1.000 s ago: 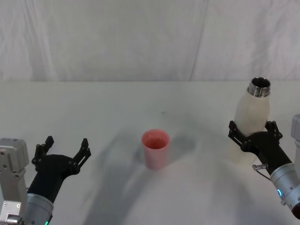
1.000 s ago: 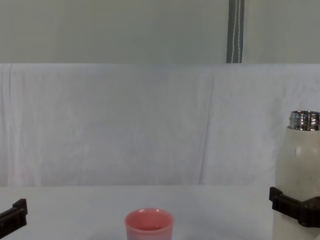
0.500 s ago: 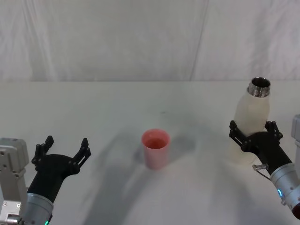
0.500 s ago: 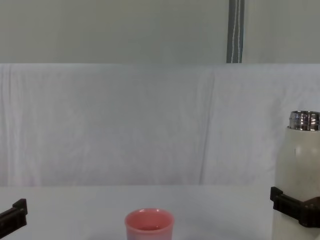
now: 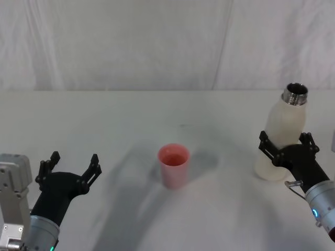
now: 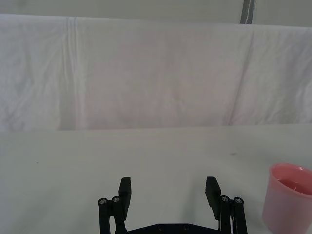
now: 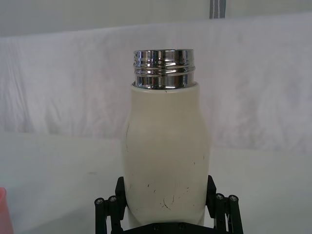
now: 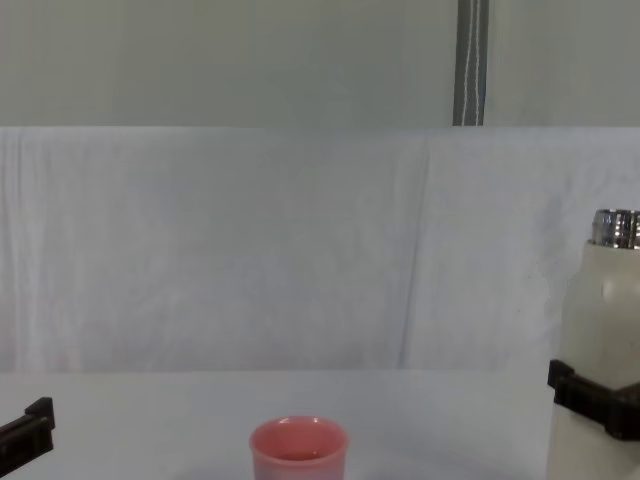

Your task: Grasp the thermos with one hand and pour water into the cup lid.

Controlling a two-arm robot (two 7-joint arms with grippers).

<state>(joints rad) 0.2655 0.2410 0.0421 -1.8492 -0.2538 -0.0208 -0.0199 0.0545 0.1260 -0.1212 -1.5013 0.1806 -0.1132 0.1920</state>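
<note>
The right hand [image 5: 285, 149] grips the upright thermos [image 5: 283, 133] low on its body at the counter's [image 5: 157, 110] right side, so the pink cup lid [image 5: 174, 166] lies about midway between that hand and the wide-open, idle left hand [image 5: 70, 167].

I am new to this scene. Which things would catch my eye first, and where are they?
The tall cream thermos stands upright at the table's right side, its steel neck uncapped, with the right gripper closed around its body. The small pink cup lid sits alone at the centre. The left gripper waits open at the near left.
</note>
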